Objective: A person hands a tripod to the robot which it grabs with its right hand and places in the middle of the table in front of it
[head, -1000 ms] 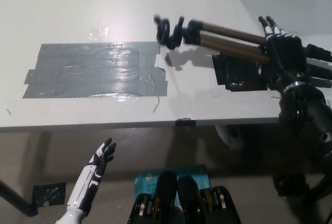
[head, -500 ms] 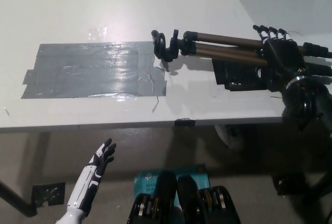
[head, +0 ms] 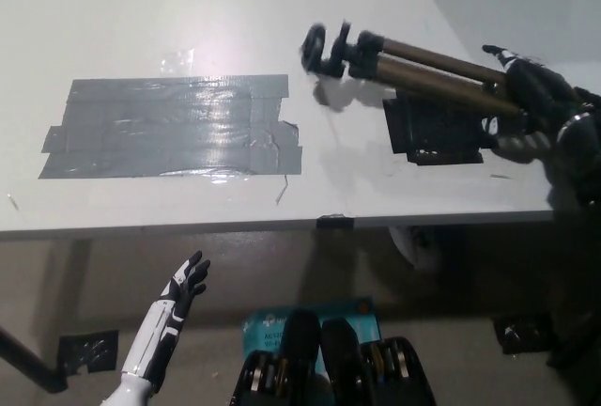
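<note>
A folded tripod (head: 413, 66) with bronze legs and a black head lies slantwise over the right part of the white table (head: 188, 11), its head pointing left. My black right hand (head: 535, 105) is open at the leg ends at the right edge of the head view. The tripod head hovers just right of a grey tape patch (head: 169, 126) on the table's left part. My white left hand (head: 186, 284) rests open below the table's front edge at lower left.
A black tape patch (head: 434, 131) lies on the table under the tripod legs. A small black tab (head: 335, 222) sits at the table's front edge. A teal item (head: 268, 323) lies on the floor below.
The tripod head first sank to the grey tape's edge, then drew back right and rose. My right hand has shifted right, toward the picture's edge. The left hand stayed still.
</note>
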You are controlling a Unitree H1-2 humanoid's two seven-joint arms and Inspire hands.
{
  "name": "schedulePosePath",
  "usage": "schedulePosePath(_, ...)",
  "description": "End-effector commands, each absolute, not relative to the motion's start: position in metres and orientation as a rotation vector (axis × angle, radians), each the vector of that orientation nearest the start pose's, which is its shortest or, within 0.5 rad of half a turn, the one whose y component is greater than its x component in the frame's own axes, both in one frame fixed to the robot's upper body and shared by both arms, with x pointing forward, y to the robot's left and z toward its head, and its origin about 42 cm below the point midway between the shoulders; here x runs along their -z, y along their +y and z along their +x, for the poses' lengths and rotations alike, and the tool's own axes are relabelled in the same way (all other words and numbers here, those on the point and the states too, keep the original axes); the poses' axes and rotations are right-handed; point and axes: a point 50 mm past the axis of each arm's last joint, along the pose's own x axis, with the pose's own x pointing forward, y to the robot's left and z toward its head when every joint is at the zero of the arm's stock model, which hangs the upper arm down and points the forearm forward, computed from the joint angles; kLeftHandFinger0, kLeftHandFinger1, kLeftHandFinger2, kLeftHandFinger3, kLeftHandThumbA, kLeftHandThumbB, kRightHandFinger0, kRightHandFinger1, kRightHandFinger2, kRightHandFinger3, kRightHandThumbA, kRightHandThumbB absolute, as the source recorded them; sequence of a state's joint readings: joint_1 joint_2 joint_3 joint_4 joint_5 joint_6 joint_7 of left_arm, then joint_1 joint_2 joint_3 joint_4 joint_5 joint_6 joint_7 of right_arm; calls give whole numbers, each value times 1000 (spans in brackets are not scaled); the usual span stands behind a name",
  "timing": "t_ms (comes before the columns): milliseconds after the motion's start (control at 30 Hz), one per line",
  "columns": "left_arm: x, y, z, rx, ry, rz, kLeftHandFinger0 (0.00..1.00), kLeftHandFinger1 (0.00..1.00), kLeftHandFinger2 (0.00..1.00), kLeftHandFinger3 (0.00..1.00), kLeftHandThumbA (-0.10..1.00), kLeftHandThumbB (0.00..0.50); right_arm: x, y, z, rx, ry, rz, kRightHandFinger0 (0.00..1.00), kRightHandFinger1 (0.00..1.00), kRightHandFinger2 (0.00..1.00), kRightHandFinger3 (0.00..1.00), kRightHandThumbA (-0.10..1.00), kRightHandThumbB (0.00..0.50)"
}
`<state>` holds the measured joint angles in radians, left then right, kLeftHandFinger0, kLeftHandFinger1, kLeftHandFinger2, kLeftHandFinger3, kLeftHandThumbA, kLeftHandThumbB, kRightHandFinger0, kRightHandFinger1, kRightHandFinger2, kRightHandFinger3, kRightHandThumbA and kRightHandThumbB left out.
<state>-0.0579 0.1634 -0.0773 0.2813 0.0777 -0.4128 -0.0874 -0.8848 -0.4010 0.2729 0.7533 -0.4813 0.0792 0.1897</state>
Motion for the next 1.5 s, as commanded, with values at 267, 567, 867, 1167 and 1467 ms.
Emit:
schedulePosePath(267,-91,244,316,273,-267,291,1000,1000,1000,1000,1000,289,-571,-308,477,-851,-332,-392,1000,1000,1000,1000,685,500)
schedulePosePath(567,-95,243,322,273,-277,283,1000,1000,1000,1000,1000,278,-580,-310,463,-829,-448,-311,1000,1000,1000,1000,678,500)
schedulePosePath(867,-99,241,328,272,-296,280,1000,1000,1000,1000,1000,274,-582,-302,338,-510,-956,-437,1000,1000,1000,1000,952,500)
schedulePosePath(1167,-97,241,328,269,-290,282,1000,1000,1000,1000,1000,268,-508,-291,249,-213,-1251,-461,1000,1000,1000,1000,1000,484)
schedulePosePath(1467,-82,242,314,271,-256,276,1000,1000,1000,1000,1000,256,-384,-239,223,-174,-1182,-257,1000,1000,1000,1000,1000,448)
